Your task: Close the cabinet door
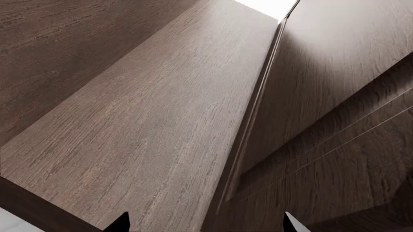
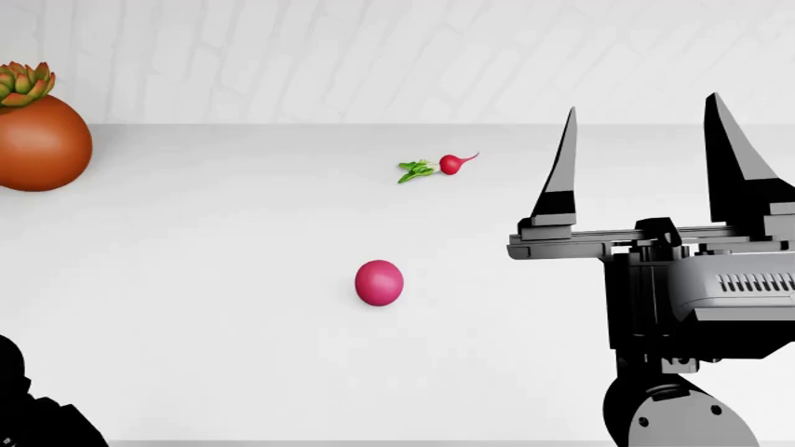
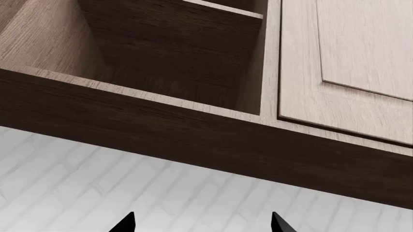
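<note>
White counter below; right hand open, raised.

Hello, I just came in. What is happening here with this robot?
A two-armed robot is working on closing an overhead cabinet. The right claw is raised above a white counter, open and holding nothing. Its wrist camera looks up into the open cabinet compartment, beside a closed light wood door. The left wrist camera sits very near a dark wood cabinet door, with the left claw tips apart. A red ball, a radish and a potted succulent lie untouched on the counter.
</note>
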Controlling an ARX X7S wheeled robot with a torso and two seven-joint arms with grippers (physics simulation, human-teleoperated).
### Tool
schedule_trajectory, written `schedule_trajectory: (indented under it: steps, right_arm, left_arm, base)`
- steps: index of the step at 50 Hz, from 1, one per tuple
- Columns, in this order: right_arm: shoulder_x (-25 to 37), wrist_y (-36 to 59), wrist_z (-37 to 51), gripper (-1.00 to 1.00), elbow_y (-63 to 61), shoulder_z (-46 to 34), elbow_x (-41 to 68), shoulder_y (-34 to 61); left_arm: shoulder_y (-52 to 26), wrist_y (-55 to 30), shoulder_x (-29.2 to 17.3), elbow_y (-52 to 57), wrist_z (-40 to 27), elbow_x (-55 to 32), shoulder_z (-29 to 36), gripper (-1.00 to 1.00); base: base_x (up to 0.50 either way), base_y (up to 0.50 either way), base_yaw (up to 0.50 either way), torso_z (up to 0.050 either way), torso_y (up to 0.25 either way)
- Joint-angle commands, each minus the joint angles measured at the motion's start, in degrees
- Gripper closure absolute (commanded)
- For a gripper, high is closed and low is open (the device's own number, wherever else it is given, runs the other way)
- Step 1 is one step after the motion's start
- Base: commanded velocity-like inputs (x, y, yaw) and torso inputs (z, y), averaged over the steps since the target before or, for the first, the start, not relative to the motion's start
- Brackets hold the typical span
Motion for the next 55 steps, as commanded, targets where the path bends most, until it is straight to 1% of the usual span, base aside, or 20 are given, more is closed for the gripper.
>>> schedule_trajectory:
  steps: [1, 6, 11, 13, 16, 21, 28, 35, 40, 43, 45, 46, 48, 49, 55]
  right_arm:
    - [0.2, -0.3, 0.4, -1.00, 0.2, -0.1, 0.2, -0.1]
    - [0.4, -0.3, 0.5, -1.00, 0.2, -0.2, 0.3, -0.2]
    - [0.5, -0.2, 0.6, -1.00, 0.2, -0.1, 0.5, 0.0]
    - [0.5, -0.5, 0.6, -1.00, 0.5, -0.3, 0.5, -0.1]
    - [0.6, -0.4, 0.7, -1.00, 0.5, -0.4, 0.5, 0.1]
    - [0.6, -0.3, 0.8, -1.00, 0.5, -0.5, 0.5, 0.1]
    - [0.8, -0.2, 1.0, -1.00, 0.4, -0.7, 0.6, 0.0]
    - [0.9, -0.1, 1.1, -1.00, 0.5, -0.8, 0.7, 0.3]
    - [1.0, 0.1, 1.2, -1.00, 0.3, -0.8, 0.9, 0.4]
    - [1.1, 0.1, 1.2, -1.00, 0.1, -0.7, 1.1, 0.2]
    - [1.2, 0.1, 1.2, -1.00, 0.0, -0.7, 1.2, 0.2]
    - [1.2, 0.0, 1.3, -1.00, -0.1, -0.6, 1.3, 0.1]
    - [1.3, 0.0, 1.3, -1.00, -0.1, -0.6, 1.3, 0.0]
    - [1.3, 0.0, 1.3, -1.00, -0.1, -0.6, 1.4, 0.0]
    - [1.4, -0.2, 1.6, -1.00, -0.1, -0.6, 1.4, 0.0]
  left_arm:
    - [-7.7, -2.9, -1.4, -2.0, -1.2, -4.3, 0.0, -1.00]
    - [-12.9, -2.7, -1.0, -6.2, -0.1, -3.5, 1.5, -1.00]
    - [-15.8, -2.3, -0.5, -8.8, 0.7, -2.6, 2.8, -1.00]
    - [-19.4, -1.8, 0.0, -12.3, 2.2, -0.6, 4.8, -1.00]
    - [-22.7, -1.2, 0.5, -15.7, 3.9, 0.9, 6.7, -1.00]
    - [-26.7, -0.2, 1.6, -19.2, 5.9, 3.1, 9.4, -1.00]
    - [-33.0, 2.1, 3.6, -27.0, 9.6, 6.7, 13.2, -1.00]
    - [-35.6, 4.1, 4.5, -31.0, 12.3, 8.6, 15.4, -1.00]
    - [-36.3, 4.7, 4.3, -32.6, 13.6, 9.4, 16.3, -1.00]
    - [-37.8, 5.8, 4.2, -35.7, 14.7, 10.6, 16.9, -1.00]
    - [-40.5, 8.5, 5.2, -41.7, 16.2, 13.0, 17.8, -1.00]
    - [-42.8, 10.7, 6.0, -46.9, 17.1, 14.7, 18.3, -1.00]
    - [-44.5, 13.2, 6.6, -51.7, 18.4, 16.1, 18.7, -1.00]
    - [-46.0, 15.4, 7.2, -56.2, 19.3, 17.3, 19.1, -1.00]
    - [-47.1, 22.5, 9.7, -69.3, 21.6, 21.2, 21.2, -1.00]
  base:
    - [0.00, 0.00, 0.00, 0.000, 0.000]
    - [0.00, 0.00, 0.00, 0.000, 0.000]
    - [0.00, 0.00, 0.00, 0.000, 0.000]
    - [0.00, 0.00, 0.00, 0.000, 0.000]
    - [0.00, 0.00, 0.00, 0.000, 0.000]
    - [0.00, 0.00, 0.00, 0.012, 0.006]
    - [0.00, 0.00, 0.00, 0.018, 0.012]
    - [0.00, 0.00, 0.00, 0.015, 0.010]
    - [0.00, 0.00, 0.00, 0.002, 0.002]
    - [0.00, 0.00, 0.00, 0.000, 0.000]
    - [0.00, 0.00, 0.00, 0.000, 0.000]
    - [0.00, 0.00, 0.00, 0.000, 0.000]
    - [0.00, 0.00, 0.00, 0.000, 0.000]
    - [0.00, 0.00, 0.00, 0.000, 0.000]
    - [0.00, 0.00, 0.00, 0.000, 0.000]
